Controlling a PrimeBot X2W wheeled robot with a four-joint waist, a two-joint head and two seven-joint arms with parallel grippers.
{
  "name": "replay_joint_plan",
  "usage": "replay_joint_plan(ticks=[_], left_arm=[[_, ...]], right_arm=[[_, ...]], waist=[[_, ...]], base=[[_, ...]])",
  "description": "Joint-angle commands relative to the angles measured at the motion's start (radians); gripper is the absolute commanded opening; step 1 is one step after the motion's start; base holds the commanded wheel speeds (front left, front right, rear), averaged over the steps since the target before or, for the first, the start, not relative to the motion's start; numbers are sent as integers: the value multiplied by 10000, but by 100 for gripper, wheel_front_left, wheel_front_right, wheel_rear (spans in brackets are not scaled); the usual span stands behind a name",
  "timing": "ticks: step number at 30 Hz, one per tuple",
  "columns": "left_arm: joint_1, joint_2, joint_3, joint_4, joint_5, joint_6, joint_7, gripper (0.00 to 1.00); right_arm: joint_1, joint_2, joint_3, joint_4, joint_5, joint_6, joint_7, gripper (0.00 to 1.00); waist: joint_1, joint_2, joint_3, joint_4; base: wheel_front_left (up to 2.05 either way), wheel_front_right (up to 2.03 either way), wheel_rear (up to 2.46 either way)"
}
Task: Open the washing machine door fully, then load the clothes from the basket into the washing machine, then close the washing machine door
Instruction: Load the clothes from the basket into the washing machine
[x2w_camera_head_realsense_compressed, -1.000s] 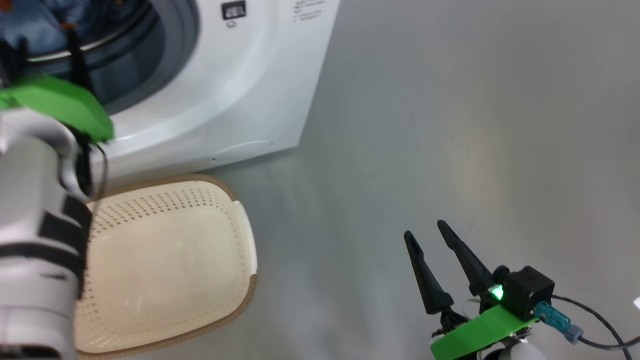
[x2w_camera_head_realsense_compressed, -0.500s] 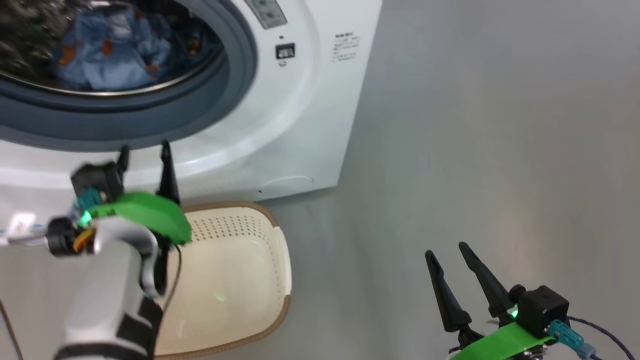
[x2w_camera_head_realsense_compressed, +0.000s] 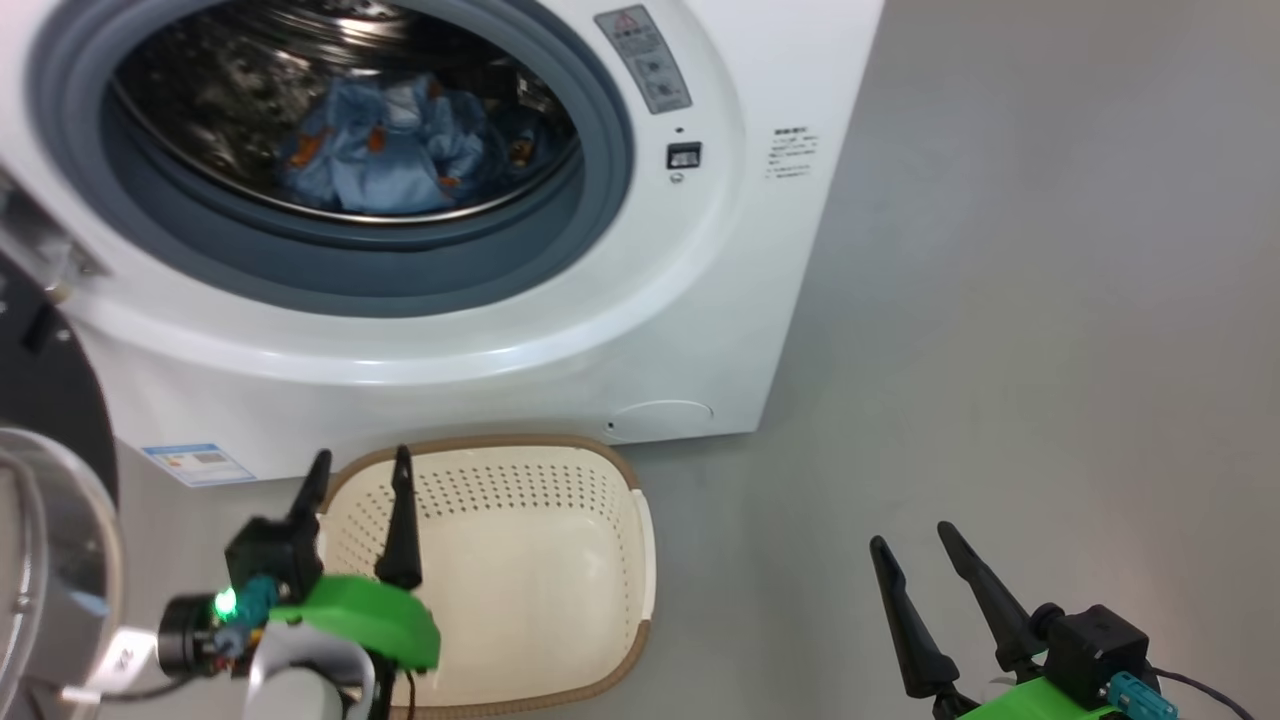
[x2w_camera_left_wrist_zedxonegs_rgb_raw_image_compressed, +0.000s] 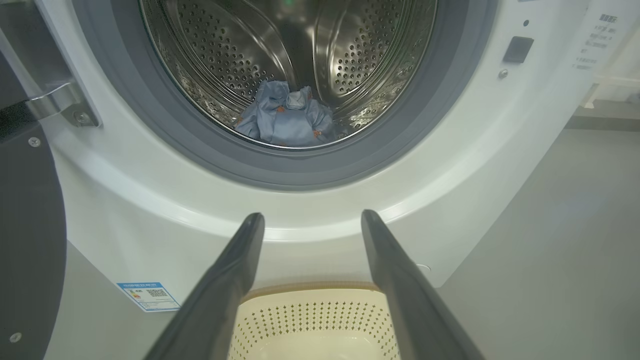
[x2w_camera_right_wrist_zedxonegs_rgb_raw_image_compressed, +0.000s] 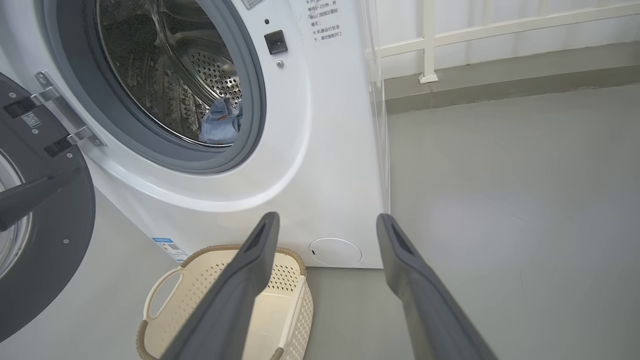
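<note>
The white washing machine (x2w_camera_head_realsense_compressed: 700, 330) stands with its washing machine door (x2w_camera_head_realsense_compressed: 40, 420) swung open to the left. The light-blue clothes (x2w_camera_head_realsense_compressed: 390, 150) with orange motifs lie in the steel drum, also seen in the left wrist view (x2w_camera_left_wrist_zedxonegs_rgb_raw_image_compressed: 287, 117) and the right wrist view (x2w_camera_right_wrist_zedxonegs_rgb_raw_image_compressed: 220, 122). In front of the machine, the cream basket (x2w_camera_head_realsense_compressed: 540, 580) sits on the floor with nothing in it. My left gripper (x2w_camera_head_realsense_compressed: 360, 455) hovers open over the basket's left edge, pointing at the machine (x2w_camera_left_wrist_zedxonegs_rgb_raw_image_compressed: 312, 216). My right gripper (x2w_camera_head_realsense_compressed: 912, 537) is open over bare floor to the right (x2w_camera_right_wrist_zedxonegs_rgb_raw_image_compressed: 328, 218).
Grey floor (x2w_camera_head_realsense_compressed: 1000, 350) spreads to the right of the machine. A white railing (x2w_camera_right_wrist_zedxonegs_rgb_raw_image_compressed: 430, 50) and a wall base run behind it. A blue label (x2w_camera_head_realsense_compressed: 195, 462) marks the machine's lower left corner. The open door (x2w_camera_right_wrist_zedxonegs_rgb_raw_image_compressed: 50, 240) takes up the room left of the basket (x2w_camera_right_wrist_zedxonegs_rgb_raw_image_compressed: 200, 295).
My left gripper has drawn back from the drum mouth to above the basket, empty. The head camera has shifted, bringing the whole drum into view. The right gripper has moved and turned slightly.
</note>
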Motion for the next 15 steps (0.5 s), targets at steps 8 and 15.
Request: replay_joint_plan(ticks=[8, 15], left_arm=[[1443, 56, 45, -1032, 79, -63, -62, 100], [2333, 36, -24, -1538, 60, 224, -62, 100]], right_arm=[[236, -39, 251, -106, -154, 27, -49, 100], [457, -39, 243, -87, -114, 27, -49, 100]], waist=[[1, 0, -659, 402], [1, 0, -996, 406]], base=[[0, 0, 0], [0, 0, 0]])
